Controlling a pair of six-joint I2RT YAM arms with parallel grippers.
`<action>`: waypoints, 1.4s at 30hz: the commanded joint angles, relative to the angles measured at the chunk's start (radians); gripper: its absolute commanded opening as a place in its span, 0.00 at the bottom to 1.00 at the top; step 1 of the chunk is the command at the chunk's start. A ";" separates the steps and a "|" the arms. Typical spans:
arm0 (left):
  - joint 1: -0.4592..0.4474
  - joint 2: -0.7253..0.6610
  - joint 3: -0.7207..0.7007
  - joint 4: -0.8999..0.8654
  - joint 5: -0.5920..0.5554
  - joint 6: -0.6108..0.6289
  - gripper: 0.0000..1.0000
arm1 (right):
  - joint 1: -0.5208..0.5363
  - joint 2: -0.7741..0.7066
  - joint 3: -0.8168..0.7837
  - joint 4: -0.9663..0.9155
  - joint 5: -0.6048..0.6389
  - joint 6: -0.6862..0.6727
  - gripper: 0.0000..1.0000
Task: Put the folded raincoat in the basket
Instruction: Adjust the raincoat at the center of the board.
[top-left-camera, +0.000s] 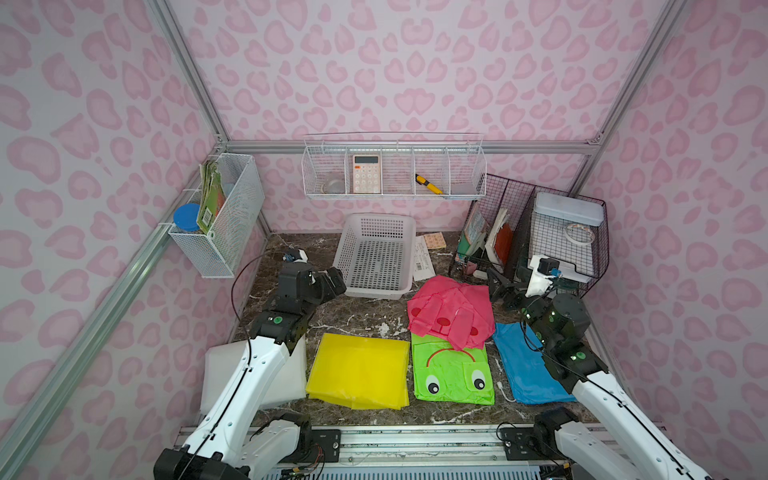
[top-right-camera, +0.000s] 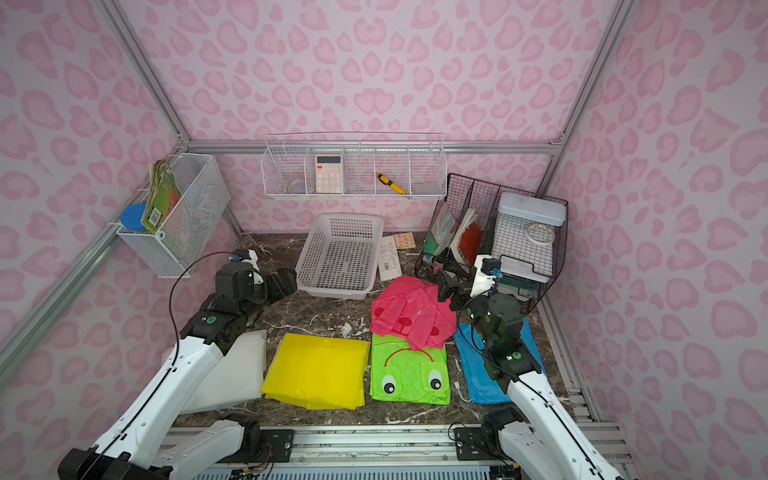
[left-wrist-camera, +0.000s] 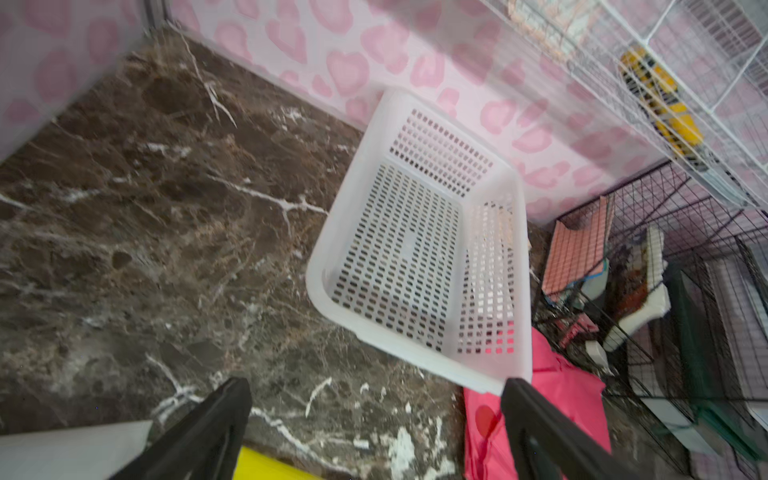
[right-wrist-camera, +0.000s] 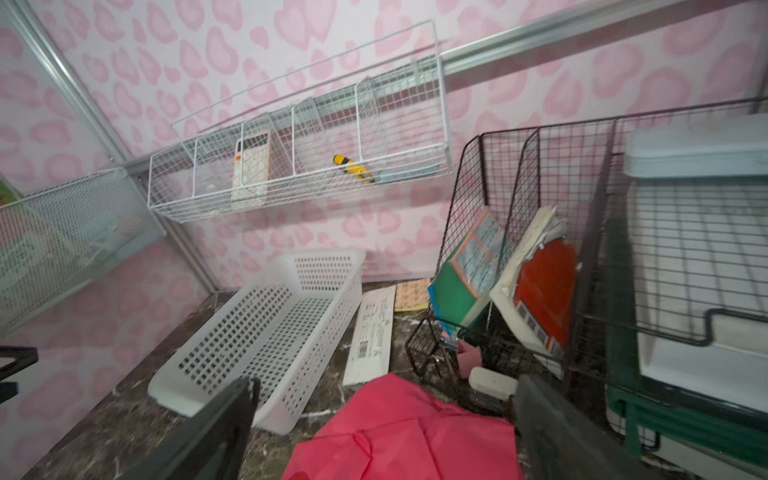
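Pink raincoat (top-left-camera: 451, 311) beside, perhaps touching, basket (top-left-camera: 380, 217)

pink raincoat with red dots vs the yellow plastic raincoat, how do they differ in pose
The pink raincoat with red dots is rumpled; the yellow plastic raincoat is folded flat. The pink one overlaps the green frog-face raincoat; the yellow one lies straight on the marble table. Both are outside the white perforated basket.
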 joint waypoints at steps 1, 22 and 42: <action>-0.014 -0.036 -0.023 -0.127 0.112 -0.028 0.99 | 0.112 0.056 0.040 -0.155 -0.094 -0.059 1.00; -0.028 -0.686 -0.258 -0.461 -0.221 -0.099 0.99 | 0.828 1.092 0.627 -0.386 0.220 -0.368 1.00; -0.053 -0.222 -0.341 -0.286 0.129 -0.196 0.97 | 0.680 1.089 0.531 -0.194 0.142 -0.073 1.00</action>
